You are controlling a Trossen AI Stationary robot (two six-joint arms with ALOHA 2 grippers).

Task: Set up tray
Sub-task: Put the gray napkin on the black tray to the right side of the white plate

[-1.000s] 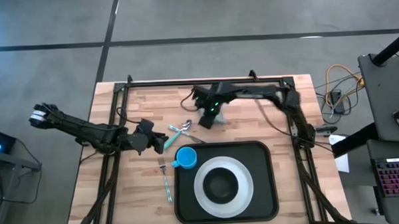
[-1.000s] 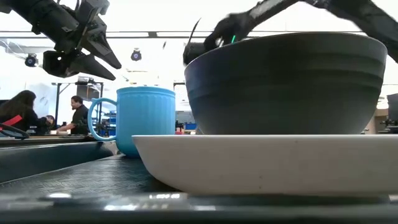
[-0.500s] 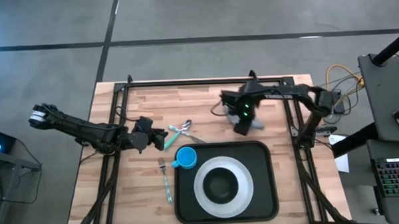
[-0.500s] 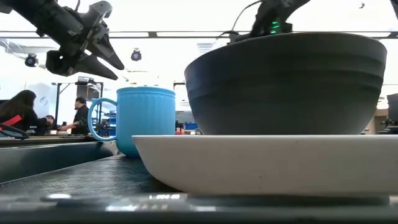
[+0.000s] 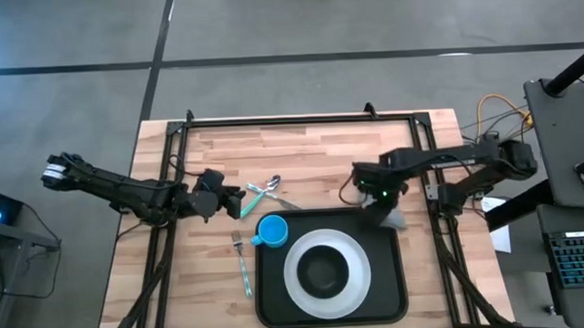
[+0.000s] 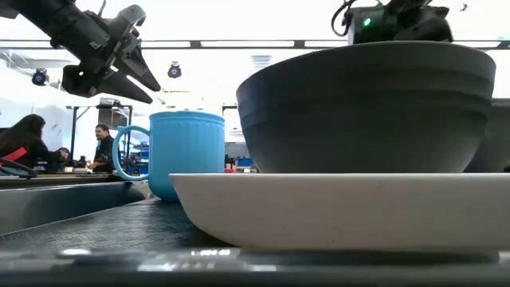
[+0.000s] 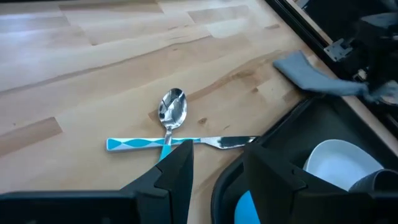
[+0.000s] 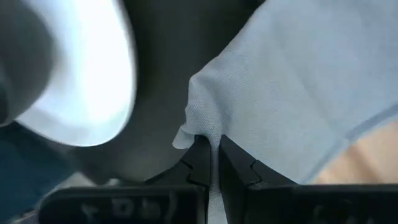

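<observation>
Tray (image 5: 277, 303) sat at the table's near edge with cup, plate and bowl aboard; left gripper (image 5: 237, 202) stayed parted beside the spoon (image 5: 264, 187), while right gripper (image 5: 383, 206), pinching the grey napkin (image 5: 393, 217), had swung over the tray's far right corner

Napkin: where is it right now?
High view: the napkin hangs pinched in the right pincer over the tray's far right corner, right of the plate. The left pincer waits by the spoon.

Fork (image 5: 243, 264), spoon (image 5: 261, 187), knife (image 7: 186, 143)
</observation>
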